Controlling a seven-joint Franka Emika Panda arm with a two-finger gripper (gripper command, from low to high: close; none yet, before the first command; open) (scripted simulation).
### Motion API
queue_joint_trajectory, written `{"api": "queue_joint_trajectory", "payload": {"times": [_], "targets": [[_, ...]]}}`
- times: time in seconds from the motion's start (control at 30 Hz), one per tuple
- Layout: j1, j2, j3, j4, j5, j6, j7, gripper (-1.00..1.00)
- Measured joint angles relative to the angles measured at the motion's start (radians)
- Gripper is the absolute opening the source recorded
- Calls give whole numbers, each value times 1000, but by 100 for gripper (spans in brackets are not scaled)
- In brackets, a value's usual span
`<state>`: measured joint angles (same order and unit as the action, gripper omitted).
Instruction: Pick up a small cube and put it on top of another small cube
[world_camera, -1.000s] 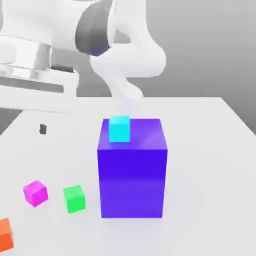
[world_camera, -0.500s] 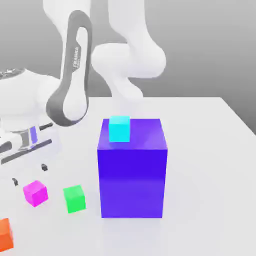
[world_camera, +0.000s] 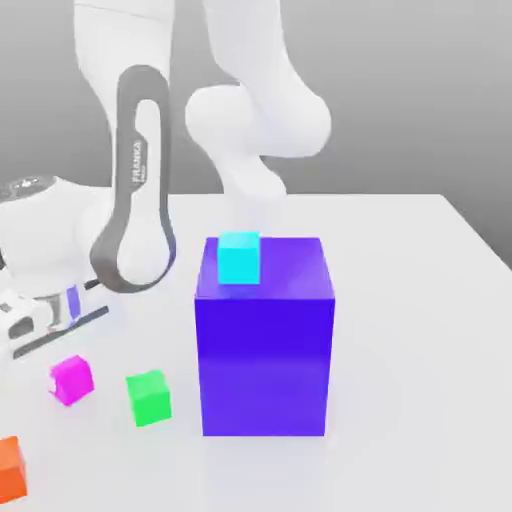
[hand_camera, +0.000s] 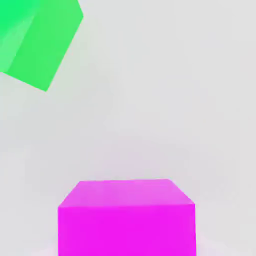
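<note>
- The arm (world_camera: 125, 40) has come down over the surface (world_camera: 420, 340) at the exterior view's left, lower than half a second ago, so the approach looks finished and the grasp is the step in hand
- The end effector (world_camera: 71, 381) has gone from spread wide to pinched on the pink cube (world_camera: 74, 380), which sits low in front of it near the surface; I cannot tell whether there is air beneath the cube
- The pink cube has a slightly altered outline beside a moment ago, as if the pinch has nudged or turned it, which suggests real contact; a straight lift should be the next move, and a loose hold could let it slip or twist
- The blue block (world_camera: 264, 365) stands unmoved in the exterior view, well to the right of the grasp there, with the cyan cube (world_camera: 239, 258) on its top; which cube is to be stacked on is not settled by the task's words, though the stacking itself is all still to do
- The green cube (world_camera: 149, 398) stays where it was, between the pink cube and the block as the exterior view sees it, and the orange cube (world_camera: 10, 470) is nearer that camera at its left edge
- The hand view adds a close look at the pink cube's broad face, squared up to the hand, with the green cube near but apart
</note>
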<state>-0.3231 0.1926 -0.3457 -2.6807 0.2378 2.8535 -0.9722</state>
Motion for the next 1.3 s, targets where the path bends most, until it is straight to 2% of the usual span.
{"api": "queue_joint_trajectory", "payload": {"times": [0.13, 0.3, 0.57, 0.73, 0.93, 1.3], "targets": [[40, -86, -61, -23, -178, -49, 133, -100], [59, -149, -82, -37, -352, -78, 265, -100], [70, -242, -67, -57, -509, -125, 389, -100], [76, -292, -48, -72, -543, -149, 421, -100], [96, -337, -28, -94, -537, -167, 426, -100], [175, -370, -10, -140, -429, -180, 370, -100]]}}
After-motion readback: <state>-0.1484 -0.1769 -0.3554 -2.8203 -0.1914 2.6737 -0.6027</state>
